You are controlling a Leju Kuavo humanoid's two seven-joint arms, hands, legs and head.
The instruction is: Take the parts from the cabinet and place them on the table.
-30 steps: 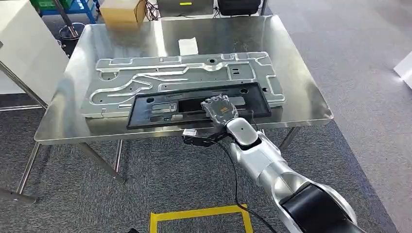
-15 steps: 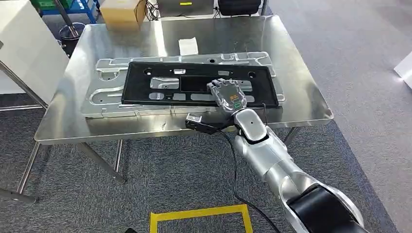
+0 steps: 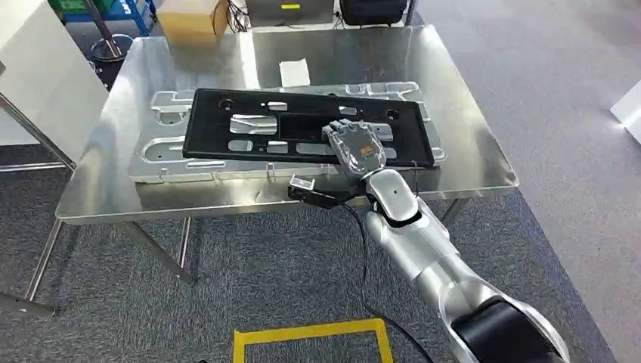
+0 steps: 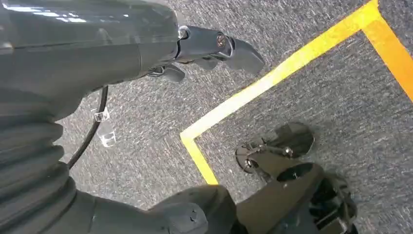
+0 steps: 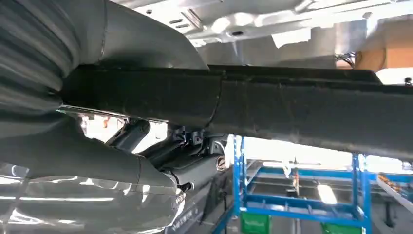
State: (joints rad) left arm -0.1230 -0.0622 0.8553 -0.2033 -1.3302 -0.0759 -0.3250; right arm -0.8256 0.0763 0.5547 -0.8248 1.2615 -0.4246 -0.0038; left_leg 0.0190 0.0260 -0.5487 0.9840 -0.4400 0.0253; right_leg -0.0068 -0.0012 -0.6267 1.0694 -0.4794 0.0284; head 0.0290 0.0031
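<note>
The long flat black plastic panel [image 3: 302,128], rectangular with several cut-out windows and small holes, is held up in the air above the large silver stamped-metal sheet part [image 3: 174,144] on the shiny steel table [image 3: 469,159]. Through its openings the silver part beneath shows. Its near long edge is under the fingers of the right hand [image 3: 355,147]; the rest of it runs away from the fingertips across the silver part, slightly skewed to it.

The right hand is at the panel's near edge, its back up and its fingers [image 3: 344,134] laid close together over the top face. In the right wrist view the panel's dark edge [image 5: 292,112] runs between the grey thumb [image 5: 87,170] on one side and the hand's cover on the other, so the hand grips the panel.

Beyond the fingertips, past the panel's far edge, a small white paper slip [image 3: 294,72] lies on the table.

The left hand [image 4: 195,48] hangs over grey carpet with yellow floor tape [image 4: 272,78], its fingers loosely apart and holding nothing.
</note>
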